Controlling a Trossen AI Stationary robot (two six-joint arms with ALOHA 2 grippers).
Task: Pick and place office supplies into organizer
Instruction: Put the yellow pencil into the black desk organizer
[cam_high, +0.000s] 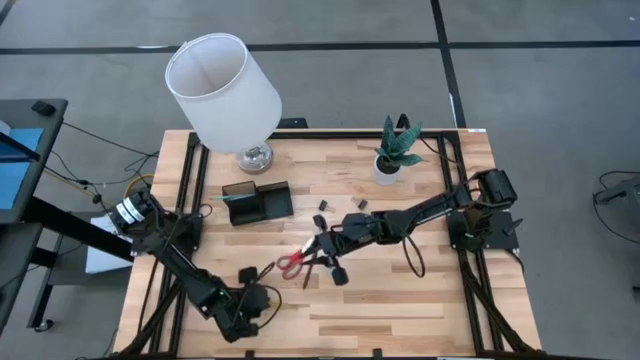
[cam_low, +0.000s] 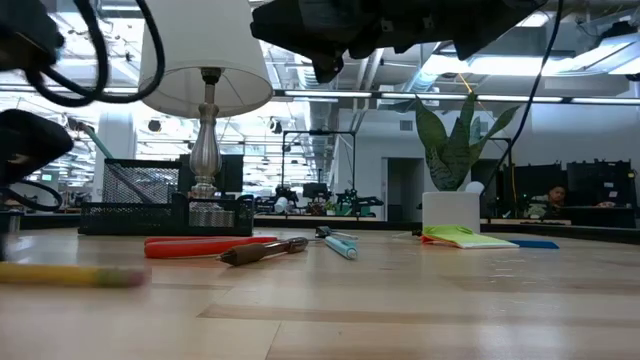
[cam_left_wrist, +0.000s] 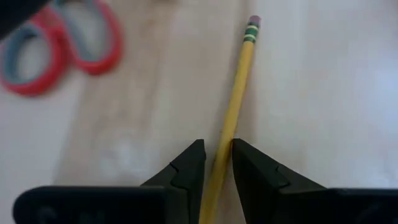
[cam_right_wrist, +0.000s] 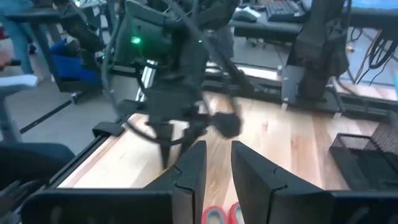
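Note:
A yellow pencil (cam_left_wrist: 239, 81) lies flat on the table (cam_high: 400, 310), its eraser end pointing away from my left gripper (cam_left_wrist: 217, 152). That gripper (cam_high: 255, 297) is low at the near left, open, with one finger on each side of the pencil's shaft and a narrow gap on both sides. The red-handled scissors (cam_high: 290, 263) lie at mid-table, just past the pencil (cam_low: 70, 275). My right gripper (cam_right_wrist: 217, 162) hovers open above the scissors (cam_right_wrist: 217, 214) with nothing between its fingers. The black organizer (cam_high: 257, 203) stands at the back, beside the lamp.
A white-shaded lamp (cam_high: 222, 88) and a potted plant (cam_high: 395, 152) stand along the far edge. Two binder clips (cam_high: 322, 206) lie behind the right gripper. A dark pen (cam_low: 262, 252), a light-blue pen (cam_low: 340, 245), a lime-green pad (cam_low: 460, 237) and a blue eraser (cam_low: 535, 243) lie on the table.

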